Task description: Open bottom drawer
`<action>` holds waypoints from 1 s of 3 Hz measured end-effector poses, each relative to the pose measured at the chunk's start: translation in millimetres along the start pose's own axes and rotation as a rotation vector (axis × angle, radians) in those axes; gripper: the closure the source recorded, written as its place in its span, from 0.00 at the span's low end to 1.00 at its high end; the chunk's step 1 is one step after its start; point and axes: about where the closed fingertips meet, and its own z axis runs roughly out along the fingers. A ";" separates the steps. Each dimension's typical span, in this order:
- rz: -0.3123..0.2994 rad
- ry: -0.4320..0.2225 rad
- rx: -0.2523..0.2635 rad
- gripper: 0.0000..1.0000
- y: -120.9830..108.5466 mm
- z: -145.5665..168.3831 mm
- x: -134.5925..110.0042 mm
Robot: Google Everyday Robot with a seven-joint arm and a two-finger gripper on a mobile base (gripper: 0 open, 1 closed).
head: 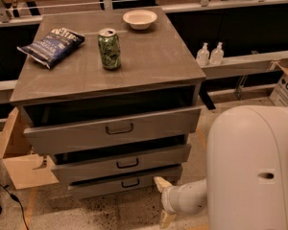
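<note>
The grey cabinet has three drawer fronts. The bottom drawer [101, 188] is the shortest and narrowest one, near the floor, with a small dark bar handle [130, 182] at its centre. It stands a little way out, as do the two above. My gripper [163, 201] is low by the floor, just below the right part of the bottom drawer. Its two tan fingers [160, 183] are spread apart and hold nothing. It is to the right of the handle and does not touch it.
The cabinet top [149, 56] holds a chip bag [52, 45], a green can [109, 48] and a white bowl [139, 18]. My white arm housing [252, 169] fills the lower right. Cardboard [24, 169] lies at the left, with a box [285, 83] and two bottles [209, 54] at the right.
</note>
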 end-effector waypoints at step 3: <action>0.076 -0.027 0.062 0.00 17.9 60.0 32.5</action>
